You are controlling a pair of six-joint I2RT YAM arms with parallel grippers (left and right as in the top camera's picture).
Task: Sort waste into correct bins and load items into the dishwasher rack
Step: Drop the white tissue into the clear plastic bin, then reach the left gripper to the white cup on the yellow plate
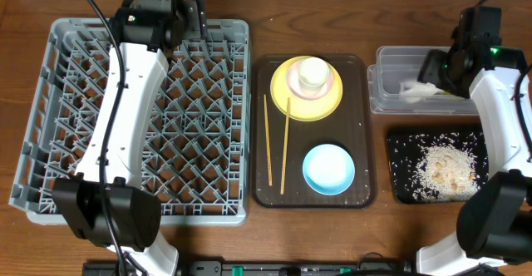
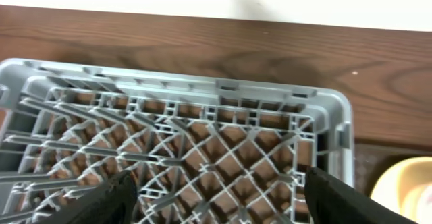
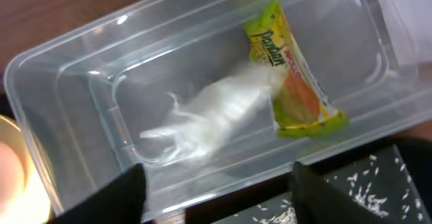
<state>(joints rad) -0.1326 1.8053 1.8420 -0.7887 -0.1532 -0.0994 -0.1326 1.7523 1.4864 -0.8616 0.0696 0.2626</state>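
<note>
The grey dishwasher rack [image 1: 50, 118] fills the left; it holds nothing. My left gripper [image 1: 196, 17] hovers open and empty over its far right corner [image 2: 324, 109]. My right gripper [image 1: 435, 66] is open and empty above the clear tub [image 1: 384, 81]. In the tub [image 3: 67, 82] lie the white napkin [image 3: 216, 109] and the green-and-yellow wrapper [image 3: 293, 75]. Rice scraps [image 1: 447, 168] lie in the black tray [image 1: 399, 184]. The yellow plate [image 1: 283, 97] carries the pink bowl [image 1: 331, 87] with the white cup [image 1: 312, 73] in it. Two chopsticks [image 1: 268, 139] and the blue bowl [image 1: 328, 169] lie beside it.
The plate, bowls and chopsticks all sit on a dark brown serving tray [image 1: 359, 126] between the rack and the bins. Bare wooden table [image 2: 202, 42] runs behind the rack. The black tray's far edge with scattered rice [image 3: 364, 190] shows under my right fingers.
</note>
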